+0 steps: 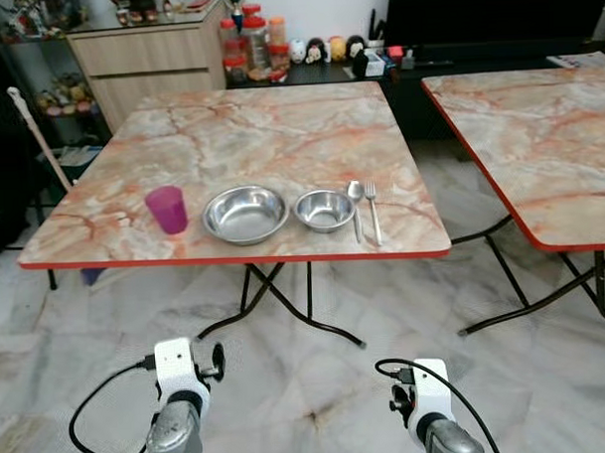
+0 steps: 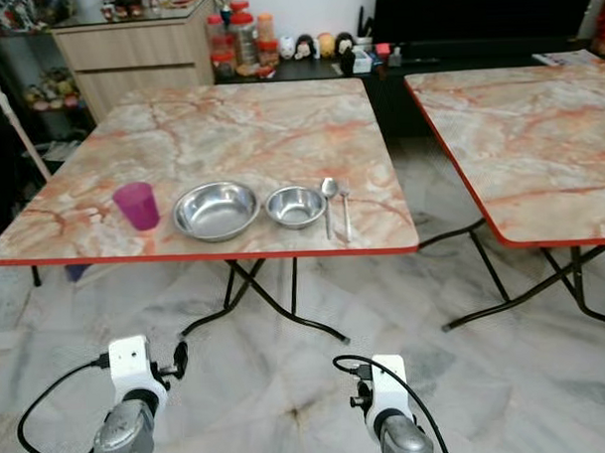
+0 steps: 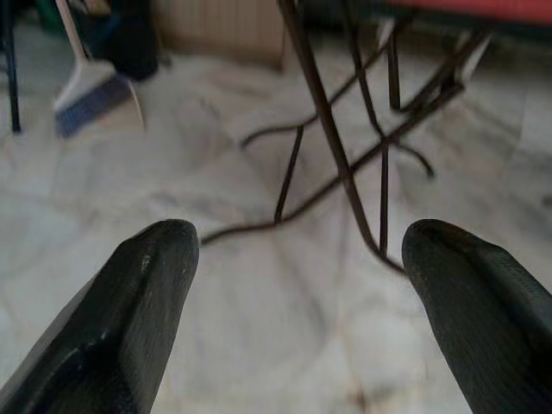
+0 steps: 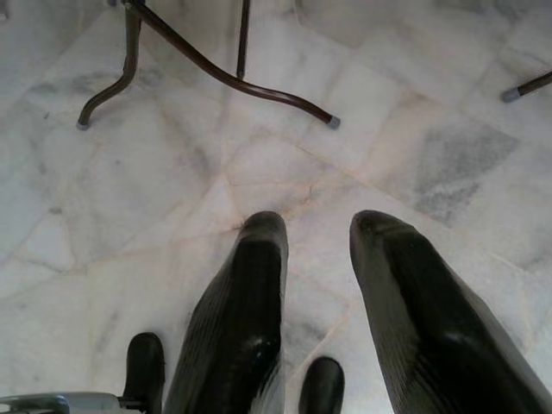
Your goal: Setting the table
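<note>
A marble-patterned folding table [image 1: 270, 138] with a red edge stands in front of me. Along its near edge sit a purple cup [image 1: 167, 208], a large steel bowl [image 1: 244, 213], a small steel bowl [image 1: 324, 209], then a spoon [image 1: 356, 207] and a fork [image 1: 372, 209] side by side. Both arms hang low, short of the table: the left arm [image 1: 179, 390] and the right arm [image 1: 428, 401]. My left gripper [image 3: 297, 237] is open wide over the floor, facing the table's legs. My right gripper [image 4: 319, 224] is open with a narrower gap and holds nothing.
A second, matching table [image 1: 538, 129] stands to the right with a gap between. Crossed black table legs [image 1: 285, 297] reach out over the marble floor. A wooden cabinet [image 1: 147, 53], jars [image 1: 251, 44] and a broom [image 1: 36, 136] are at the back left.
</note>
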